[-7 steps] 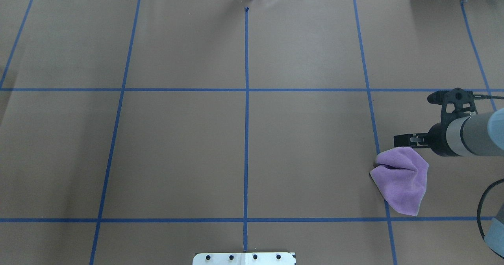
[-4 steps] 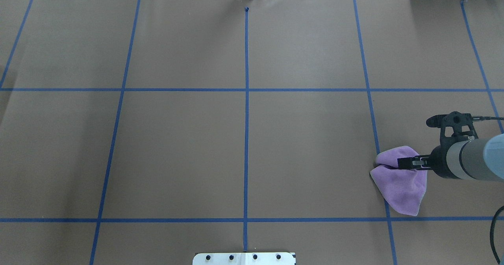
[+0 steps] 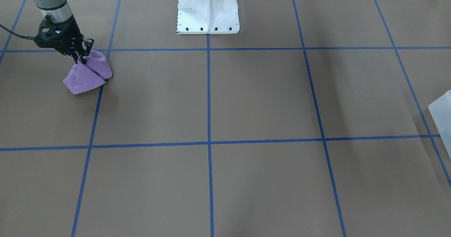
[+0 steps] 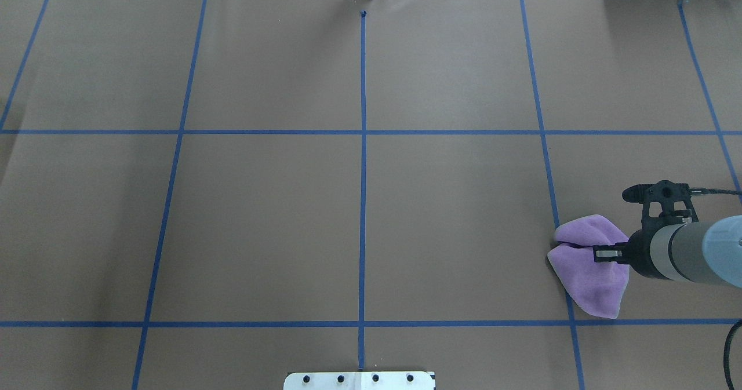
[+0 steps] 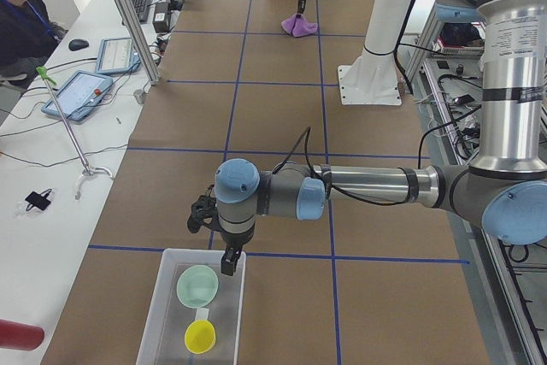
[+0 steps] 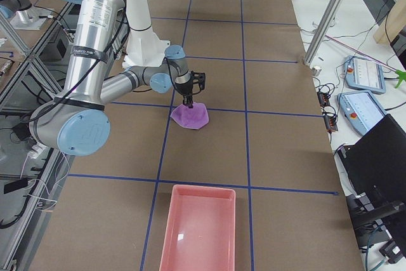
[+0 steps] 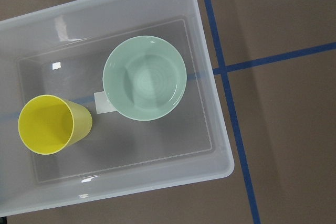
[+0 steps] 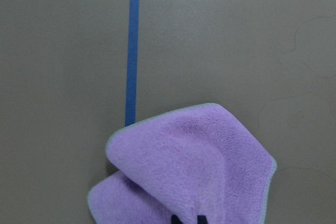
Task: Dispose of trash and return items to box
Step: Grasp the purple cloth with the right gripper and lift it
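Note:
A crumpled purple cloth point(image 4: 588, 280) lies on the brown table at the near right, also seen in the front view point(image 3: 84, 78) and the right wrist view point(image 8: 194, 166). My right gripper point(image 4: 597, 255) points down into the cloth's fold, its fingers pinched together on it point(image 3: 84, 61). My left gripper point(image 5: 229, 264) hangs over a clear plastic box point(image 7: 220, 145), its fingers open. The box holds a green bowl point(image 7: 144, 77) and a yellow cup point(image 7: 50, 124).
A pink tray point(image 6: 196, 233) stands on the table beyond the cloth at the robot's right end. The white robot base point(image 3: 208, 10) is at the table's middle edge. Blue tape lines cross the brown surface. An operator sits by a side desk.
My right gripper has moved toward the robot and down onto the purple cloth, and its fingers have closed into the fold. The cloth has bunched slightly.

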You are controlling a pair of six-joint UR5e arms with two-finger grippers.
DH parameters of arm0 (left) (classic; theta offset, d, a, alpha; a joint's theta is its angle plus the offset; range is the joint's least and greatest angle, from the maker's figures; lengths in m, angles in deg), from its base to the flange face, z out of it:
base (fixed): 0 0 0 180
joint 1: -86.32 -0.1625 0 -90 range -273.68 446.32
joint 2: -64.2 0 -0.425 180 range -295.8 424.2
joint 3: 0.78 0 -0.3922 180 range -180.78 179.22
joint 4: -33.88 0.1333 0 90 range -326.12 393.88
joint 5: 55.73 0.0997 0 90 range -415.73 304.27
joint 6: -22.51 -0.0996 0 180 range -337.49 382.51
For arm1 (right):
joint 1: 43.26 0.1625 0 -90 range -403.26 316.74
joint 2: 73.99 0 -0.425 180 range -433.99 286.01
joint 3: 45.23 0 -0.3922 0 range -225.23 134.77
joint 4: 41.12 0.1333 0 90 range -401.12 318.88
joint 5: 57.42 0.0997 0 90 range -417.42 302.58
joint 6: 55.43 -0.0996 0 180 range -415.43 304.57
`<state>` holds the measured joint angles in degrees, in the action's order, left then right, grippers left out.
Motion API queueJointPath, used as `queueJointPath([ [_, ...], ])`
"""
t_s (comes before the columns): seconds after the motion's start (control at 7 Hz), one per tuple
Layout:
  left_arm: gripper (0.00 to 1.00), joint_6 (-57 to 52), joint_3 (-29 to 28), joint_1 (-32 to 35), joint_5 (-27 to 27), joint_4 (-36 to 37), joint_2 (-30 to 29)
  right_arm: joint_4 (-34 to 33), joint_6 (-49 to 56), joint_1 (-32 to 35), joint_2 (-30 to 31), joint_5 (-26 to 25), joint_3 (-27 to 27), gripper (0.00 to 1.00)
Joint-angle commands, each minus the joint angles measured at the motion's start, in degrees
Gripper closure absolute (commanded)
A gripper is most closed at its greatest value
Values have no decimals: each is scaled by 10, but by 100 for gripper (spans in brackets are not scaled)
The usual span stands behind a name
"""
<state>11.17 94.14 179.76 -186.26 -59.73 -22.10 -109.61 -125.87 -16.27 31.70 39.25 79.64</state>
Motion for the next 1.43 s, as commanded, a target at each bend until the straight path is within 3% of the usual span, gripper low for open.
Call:
queueJointPath([
  [0.0, 2, 0, -1, 0, 0, 0, 0, -2, -2, 2, -1, -6, 12, 100],
  [0.29, 2, -1, -3, 0, -1, 1, 0, -3, 6, 75, -6, 16, 19, 100],
  [0.57, 2, -2, -3, 0, -1, 0, 3, -5, 79, 201, -4, 114, 16, 100],
  [0.71, 2, -3, -3, 0, -1, 0, 4, -42, 142, 267, -3, 153, 17, 100],
  [1.29, 2, -4, -4, 0, -1, -1, 5, -210, 590, 560, -11, 295, -25, 100],
])
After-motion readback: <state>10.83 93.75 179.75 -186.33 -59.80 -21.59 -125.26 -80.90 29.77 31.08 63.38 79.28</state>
